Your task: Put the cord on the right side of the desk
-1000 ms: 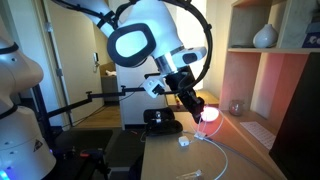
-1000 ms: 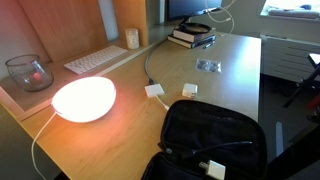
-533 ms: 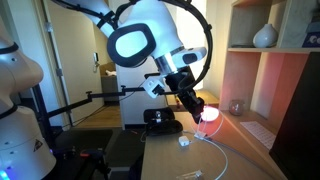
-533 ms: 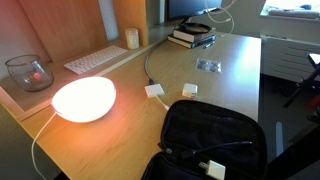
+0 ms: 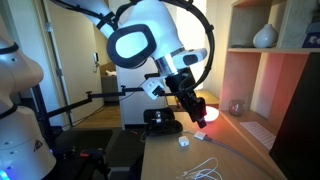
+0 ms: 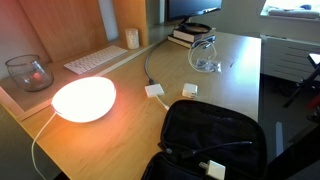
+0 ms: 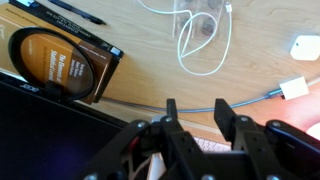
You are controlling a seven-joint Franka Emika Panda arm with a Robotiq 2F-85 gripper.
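White cord (image 7: 200,28): lies in loose loops on the tabletop, upper centre of the wrist view; in an exterior view (image 6: 205,60) it sits just in front of the stacked books (image 6: 190,37), upper centre of the frame.
Wood desk (image 6: 120,140): light brown, carrying a glowing lamp (image 6: 83,98) at left.
Robot gripper (image 7: 197,125): lower centre of the wrist view, jaws parted with nothing between them, raised clear of the cord.
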